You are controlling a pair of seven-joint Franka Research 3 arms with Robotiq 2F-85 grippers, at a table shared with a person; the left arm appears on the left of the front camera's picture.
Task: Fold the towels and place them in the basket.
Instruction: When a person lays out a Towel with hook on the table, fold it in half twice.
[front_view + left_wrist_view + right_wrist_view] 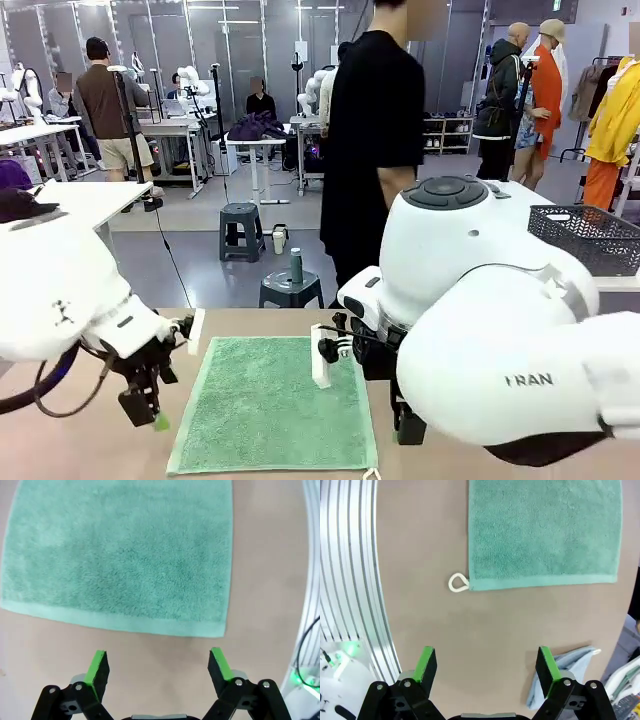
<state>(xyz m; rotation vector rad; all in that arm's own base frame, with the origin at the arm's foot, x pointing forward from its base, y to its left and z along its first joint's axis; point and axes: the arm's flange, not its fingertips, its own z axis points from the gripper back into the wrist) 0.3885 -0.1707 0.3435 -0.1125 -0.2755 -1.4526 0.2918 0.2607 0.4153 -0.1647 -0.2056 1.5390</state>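
Tan desk [260, 322] in a busy lab: mint towel [120, 555] lies flat just ahead of the left tool [160, 662], spread and empty; right tool [487, 660] likewise spread, grey-blue towel [580, 662] bunched beside one finger; best to pinch the corner nearest each tool together, low and even.

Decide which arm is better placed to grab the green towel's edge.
Left, probably: the left end effector, open, hangs just short of the towel near a corner; the right end effector has more bare table ahead.
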